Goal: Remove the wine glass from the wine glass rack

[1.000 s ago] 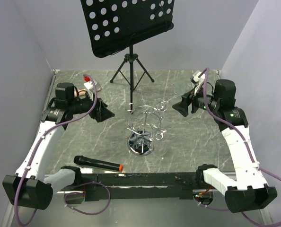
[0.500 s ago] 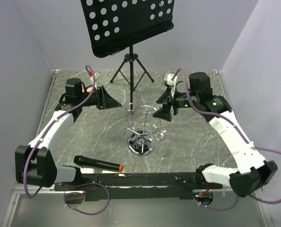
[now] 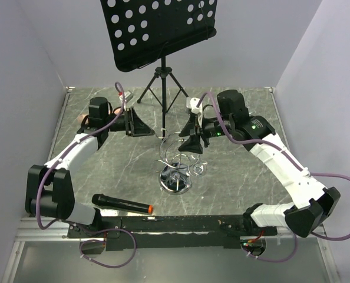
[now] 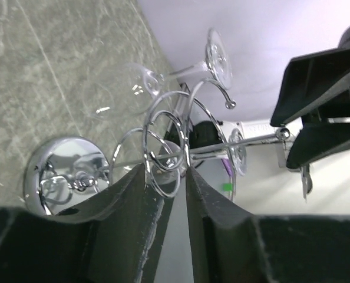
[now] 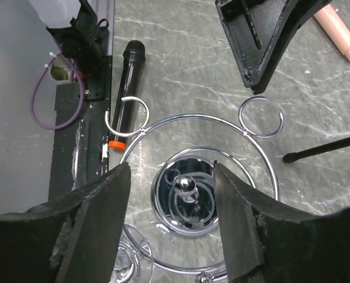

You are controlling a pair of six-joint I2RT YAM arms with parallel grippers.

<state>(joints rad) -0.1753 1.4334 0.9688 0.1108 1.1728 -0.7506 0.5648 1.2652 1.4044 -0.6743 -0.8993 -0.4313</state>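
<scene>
- Chrome wine glass rack (image 3: 176,164) stands mid-frame on the desk (image 3: 240,177), with the wine glass (image 4: 131,88) hung from a loop.
- Right tool (image 3: 191,137), fingers apart, hovers over the rack's ring.
- Left tool (image 3: 141,124), fingers also apart, is at the rack's upper left.

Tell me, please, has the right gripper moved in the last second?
Yes: the right gripper swung left, from well right of the wine glass rack to just above its ring.

Fingers (image 4: 128,230) of the left tool (image 4: 166,171) cover part of the wine glass rack (image 4: 63,174), and the right wrist view's lower edge cuts off the wine glass (image 5: 128,259).
</scene>
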